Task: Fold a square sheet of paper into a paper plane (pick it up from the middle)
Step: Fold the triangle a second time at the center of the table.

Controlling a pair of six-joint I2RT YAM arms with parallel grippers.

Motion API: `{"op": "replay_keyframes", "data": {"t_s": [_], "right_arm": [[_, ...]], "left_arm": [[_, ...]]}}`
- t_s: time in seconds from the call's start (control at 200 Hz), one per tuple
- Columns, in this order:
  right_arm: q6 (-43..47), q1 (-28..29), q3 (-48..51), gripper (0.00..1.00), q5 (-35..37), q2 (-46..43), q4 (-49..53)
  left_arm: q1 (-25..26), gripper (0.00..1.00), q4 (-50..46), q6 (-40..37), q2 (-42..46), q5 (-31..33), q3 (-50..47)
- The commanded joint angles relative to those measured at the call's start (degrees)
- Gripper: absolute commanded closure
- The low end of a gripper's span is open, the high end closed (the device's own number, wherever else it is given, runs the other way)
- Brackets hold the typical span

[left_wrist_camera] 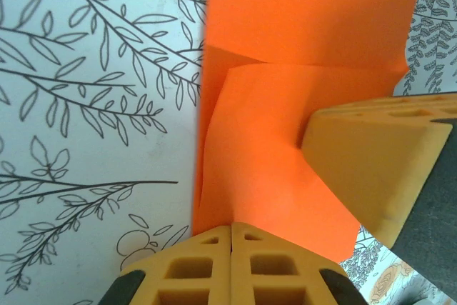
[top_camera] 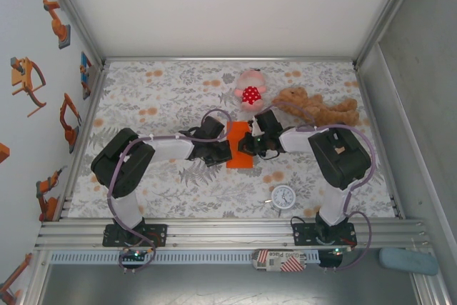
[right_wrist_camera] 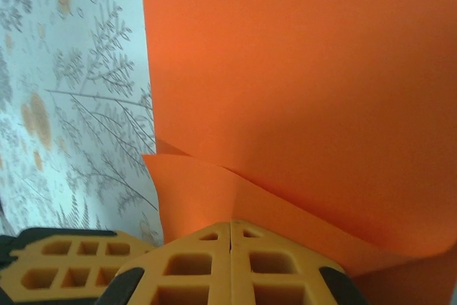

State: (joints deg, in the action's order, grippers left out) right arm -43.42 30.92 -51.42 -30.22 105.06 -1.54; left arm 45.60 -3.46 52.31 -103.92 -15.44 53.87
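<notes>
Your left gripper (left_wrist_camera: 230, 228), fingers fully together, touches the square sheet of paper (top_camera: 238, 161) from 9 o'clock; your right gripper (right_wrist_camera: 230, 225), equally closed, presses it from 3 o'clock.

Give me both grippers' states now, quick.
Left gripper: closed, tips against the orange paper; a pinch cannot be told.
Right gripper: closed, tips at a raised flap of that paper; pinch cannot be told.

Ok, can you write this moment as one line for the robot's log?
left gripper: shut, tips at paper | right gripper: shut, tips at paper | orange paper: on table, partly folded, flap lifted | fold: unfinished
</notes>
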Motion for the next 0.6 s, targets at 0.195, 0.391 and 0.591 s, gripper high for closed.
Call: {"op": "replay_keyframes", "data": {"t_s": [0.195,0.391,0.591], "right_arm": [[7.30,-0.66,-5.14,1.00,0.76,-7.85,11.27],[4.75,0.38,-2.65,1.00,-0.94,-5.86,7.61],[3.79,1.93,-2.59,1.00,-1.41,-2.62,6.17]], "left_arm": [[-0.23,1.00,-3.51,0.75,-2.91,0.87,-1.05],[-0.25,1.00,-3.67,0.75,-3.33,0.37,-0.57],[-0.23,1.00,-3.92,0.62,-3.16,0.25,-0.53]]}}
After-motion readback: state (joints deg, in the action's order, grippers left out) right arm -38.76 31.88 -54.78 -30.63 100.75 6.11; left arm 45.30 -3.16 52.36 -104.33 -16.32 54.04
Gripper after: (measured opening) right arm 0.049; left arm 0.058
